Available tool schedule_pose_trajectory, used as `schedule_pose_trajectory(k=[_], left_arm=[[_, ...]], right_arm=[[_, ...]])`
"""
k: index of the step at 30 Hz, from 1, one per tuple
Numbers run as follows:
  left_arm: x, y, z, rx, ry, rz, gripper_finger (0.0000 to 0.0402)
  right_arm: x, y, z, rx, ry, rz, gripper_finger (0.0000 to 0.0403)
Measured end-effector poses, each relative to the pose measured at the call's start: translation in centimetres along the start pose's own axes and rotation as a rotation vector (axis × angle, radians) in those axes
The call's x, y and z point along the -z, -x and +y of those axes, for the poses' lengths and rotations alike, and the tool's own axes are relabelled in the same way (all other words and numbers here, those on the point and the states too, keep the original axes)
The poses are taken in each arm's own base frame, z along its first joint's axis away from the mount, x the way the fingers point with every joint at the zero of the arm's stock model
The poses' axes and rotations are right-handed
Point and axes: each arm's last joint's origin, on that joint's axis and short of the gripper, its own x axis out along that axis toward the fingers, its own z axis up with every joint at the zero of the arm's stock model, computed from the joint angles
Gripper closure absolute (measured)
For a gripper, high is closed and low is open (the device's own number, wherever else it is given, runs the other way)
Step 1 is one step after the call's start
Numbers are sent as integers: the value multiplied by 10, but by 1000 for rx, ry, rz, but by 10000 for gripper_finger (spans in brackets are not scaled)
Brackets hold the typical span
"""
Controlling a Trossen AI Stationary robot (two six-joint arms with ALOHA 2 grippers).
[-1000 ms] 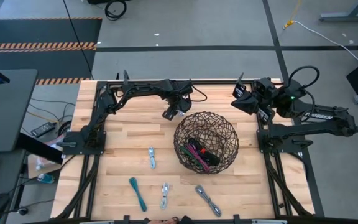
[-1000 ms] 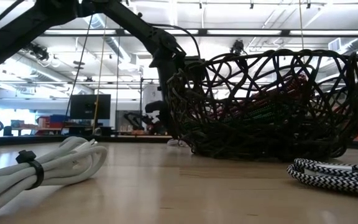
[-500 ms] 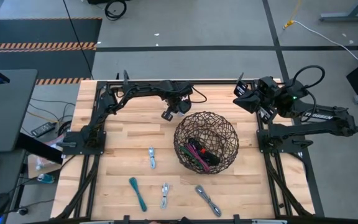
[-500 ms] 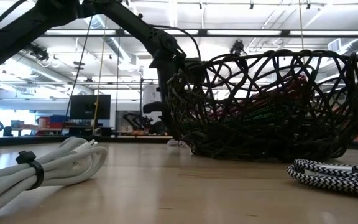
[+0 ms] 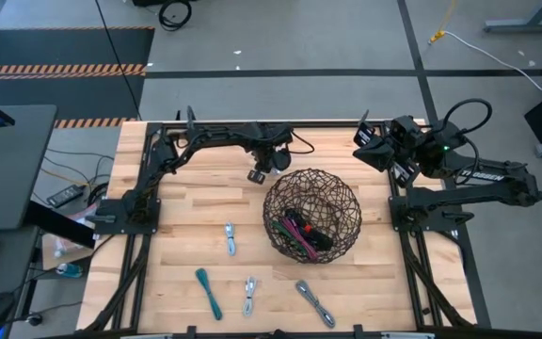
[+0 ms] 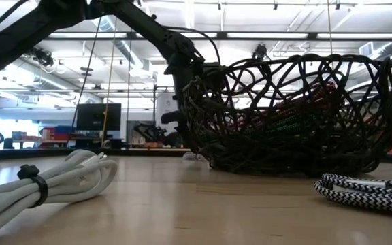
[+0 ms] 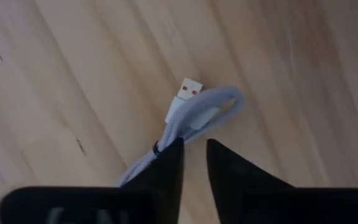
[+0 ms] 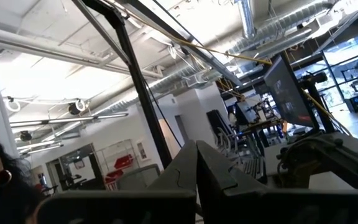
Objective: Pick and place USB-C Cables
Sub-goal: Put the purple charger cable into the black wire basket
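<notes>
The left gripper hangs at the far side of the worktop, just left of the dark wire basket, its fingers a narrow gap apart and above a pale grey cable bundle, so I judge the pick is not made yet and the next move calls for gripping the bundle, then carrying it over the rim and letting go among the cables already inside. The right gripper waits closed and empty at the far right. Four more cables lie along the near edge of the pale wood, with a bright workshop beyond.
</notes>
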Motion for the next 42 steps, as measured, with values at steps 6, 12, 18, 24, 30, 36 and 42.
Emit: schedule_pose_trajectory(k=[6, 12, 18, 24, 30, 36, 42], left_arm=[[-7, 0, -7, 12, 46, 2, 242], [-10, 0, -7, -34, 39, 20, 193], [-16, 2, -12, -78, 18, 70, 182], [-24, 7, -8, -112, -18, 21, 184], [-13, 7, 0, -40, 41, -24, 184], [-1, 7, 10, -37, 77, -32, 184], [9, 7, 18, -32, 86, -37, 184]], right_arm=[[0, 0, 1, -17, 0, 11, 399], [1, 0, 1, -25, -1, 17, 399], [1, 0, 1, -34, -29, 31, 399], [2, 0, 1, -33, -30, 35, 399], [2, 0, 1, -35, -32, 36, 399], [2, 0, 1, -38, -31, 37, 399], [1, 0, 1, -39, -30, 35, 399]])
